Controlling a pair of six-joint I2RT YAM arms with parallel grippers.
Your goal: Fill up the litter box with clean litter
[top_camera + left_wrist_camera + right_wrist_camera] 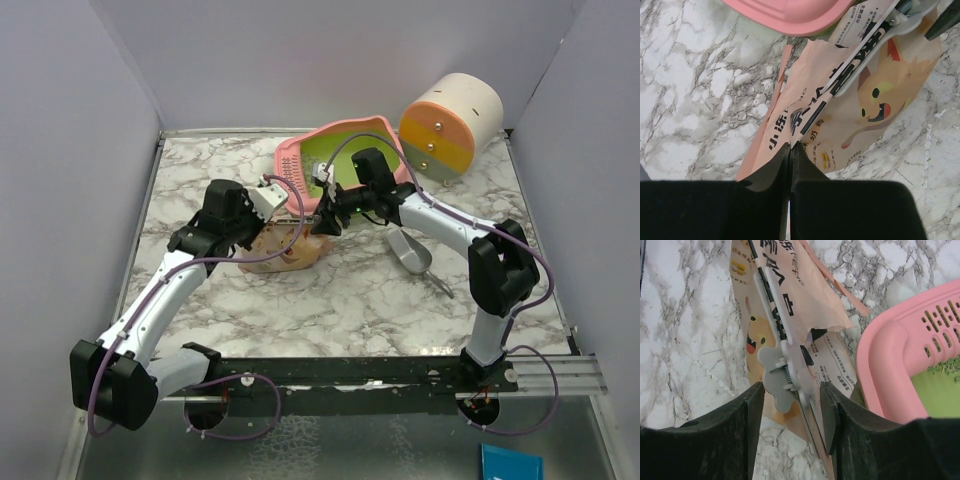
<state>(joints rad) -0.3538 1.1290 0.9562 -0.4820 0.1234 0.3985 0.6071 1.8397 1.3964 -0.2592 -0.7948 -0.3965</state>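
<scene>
The tan pouch with a cartoon animal is held up over the marble table just in front of the pink litter box. A long grey clip is clamped along the pouch. My left gripper is shut on the pouch's edge. My right gripper is open, its fingers on either side of the clip's handle end. The litter box rim is beside it, with a few greenish granules on the green floor. In the top view my right gripper meets the left one over the pouch.
A grey metal scoop lies right of the pouch. The white-orange-yellow round cabinet stands at the back right. A torn pink strip hangs off the pouch. Side walls enclose the table.
</scene>
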